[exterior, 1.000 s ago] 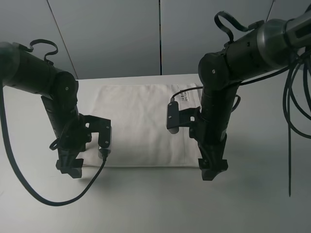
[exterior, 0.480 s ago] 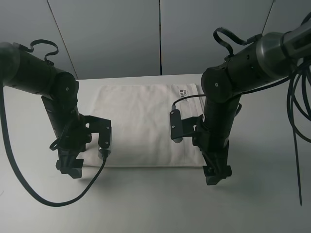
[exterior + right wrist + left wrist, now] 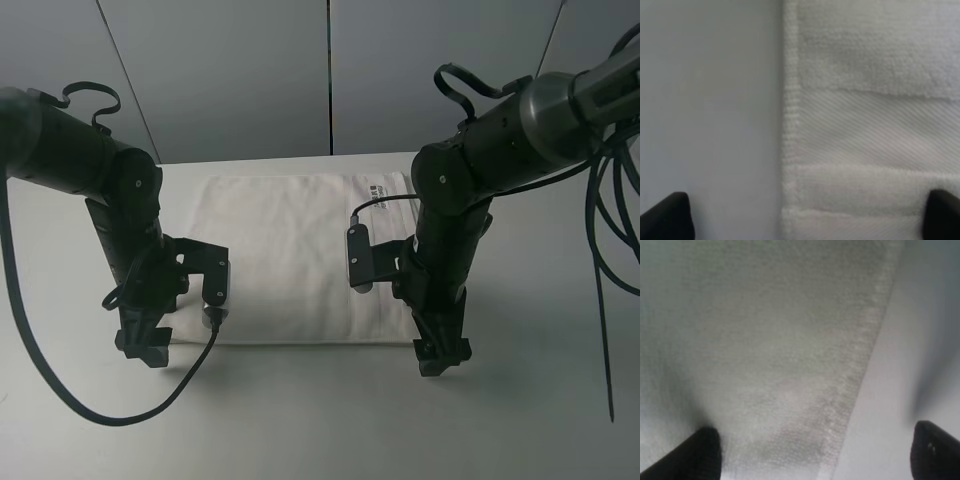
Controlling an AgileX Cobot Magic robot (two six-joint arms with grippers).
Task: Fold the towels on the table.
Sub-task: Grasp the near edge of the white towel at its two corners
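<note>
- Table (image 3: 300,430): plain white, fills the workspace, and the towel sits in the middle of its far half.
- Towel (image 3: 285,250): white terry, spread flat in one rectangle, with its near edge running between my two claws.
- Left arm (image 3: 90,170): comes in from the left side and points down at the towel's near-left corner.
- Right arm (image 3: 500,140): comes in from the right side and points down at the near-right corner.
- Left claw (image 3: 143,347): jaws wide, gripping nothing. In the wrist view the towel's hemmed edge runs between the fingertips (image 3: 700,452), one over cloth and the other over bare table.
- Right claw (image 3: 441,357): jaws wide, also gripping nothing. It straddles the towel's side edge, with one tip on the table side and one on the cloth side.
- I can't tell whether either claw touches the surface.
- Woven band (image 3: 880,127): a flat ribbed stripe across the terry, close to the corner under my right claw.
- Label (image 3: 378,191): small, dark print, at the far-right corner, well away from both claws.
</note>
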